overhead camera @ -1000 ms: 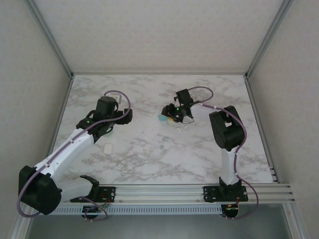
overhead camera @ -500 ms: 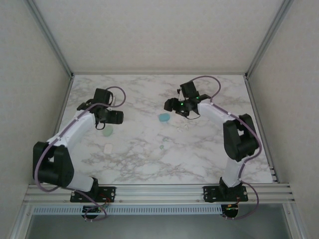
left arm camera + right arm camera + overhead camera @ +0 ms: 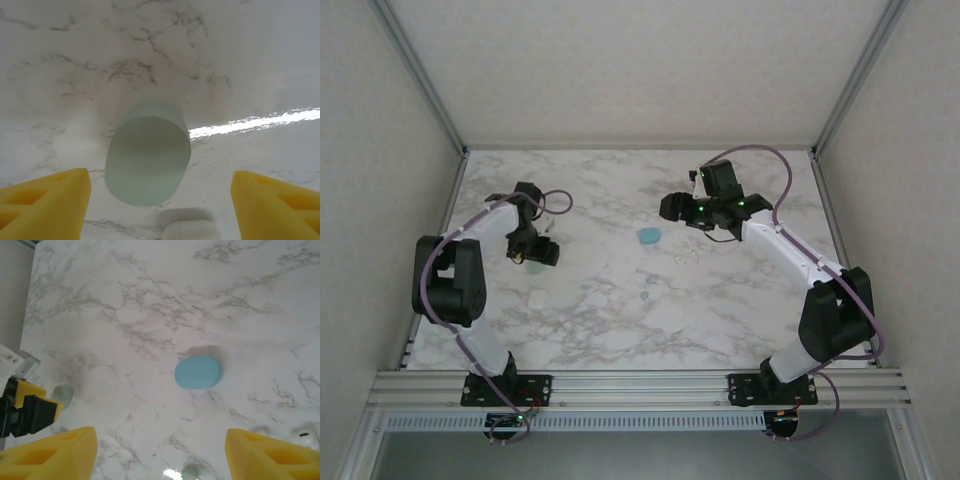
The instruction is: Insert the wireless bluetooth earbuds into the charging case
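both tools splayed, empty: left tool [image 3: 160, 172] over pale mint rounded case [image 3: 147, 152], right tool [image 3: 160, 440] above sky-blue oval case [image 3: 198, 373], tiny white earbuds [image 3: 306, 436] near it. we judge approach stage; next, pinch the mint case.

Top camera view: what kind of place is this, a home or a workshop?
Most likely a robot test booth: plain white walls on metal posts enclose a marble-pattern table, and the left arm and right arm are bolted to a metal rail.

No writing, brand or number can be read anywhere. The pale mint rounded plastic case [image 3: 147, 152] and the sky-blue oval case [image 3: 198, 373] show plain surfaces. The white marble-patterned tabletop [image 3: 720, 320] bears only grey veins.
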{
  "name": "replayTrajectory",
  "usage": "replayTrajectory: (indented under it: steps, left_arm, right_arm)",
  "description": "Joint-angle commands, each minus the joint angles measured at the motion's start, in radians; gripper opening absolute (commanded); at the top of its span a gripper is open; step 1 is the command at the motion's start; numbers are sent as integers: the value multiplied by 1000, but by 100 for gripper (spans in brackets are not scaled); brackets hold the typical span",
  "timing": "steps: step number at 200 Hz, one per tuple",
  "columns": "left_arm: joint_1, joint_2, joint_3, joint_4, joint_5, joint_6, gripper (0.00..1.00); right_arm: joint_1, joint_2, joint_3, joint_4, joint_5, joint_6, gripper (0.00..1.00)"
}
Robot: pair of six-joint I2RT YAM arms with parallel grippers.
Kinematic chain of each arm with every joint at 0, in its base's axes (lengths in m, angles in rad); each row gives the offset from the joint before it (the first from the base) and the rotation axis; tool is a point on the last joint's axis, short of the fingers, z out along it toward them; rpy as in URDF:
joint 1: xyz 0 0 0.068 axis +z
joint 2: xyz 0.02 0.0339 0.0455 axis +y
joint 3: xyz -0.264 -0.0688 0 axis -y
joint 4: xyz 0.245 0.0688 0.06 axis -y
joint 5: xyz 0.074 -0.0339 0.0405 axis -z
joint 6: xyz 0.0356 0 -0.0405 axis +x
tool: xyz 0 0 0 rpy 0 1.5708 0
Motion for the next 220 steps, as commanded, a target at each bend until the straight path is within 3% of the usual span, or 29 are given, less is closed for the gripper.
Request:
replayTrajectory:
  steps: [1, 41, 116, 155, 177, 220]
  left_arm:
    - [7, 41, 32, -54, -34, 30, 72]
    - [7, 98, 52, -41, -108, 40, 68]
    - [3, 119, 52, -74, -73, 75, 48]
    - [-8, 93, 58, -94, -53, 75, 31]
    - [-35, -13, 60, -91, 28, 88, 29]
    - [-162, -358, 60, -16, 363, 259, 27]
  right_arm:
    - [-3, -32, -12, -27, 20, -19, 69]
    - [-3, -35, -21, -36, 7, -17, 69]
    - [-2, -49, -42, -35, 16, -8, 69]
    - [-3, -41, -28, -43, 13, -1, 69]
    - [-10, -45, -29, -41, -12, 21, 69]
    - [-68, -107, -80, 42, -200, 100, 65]
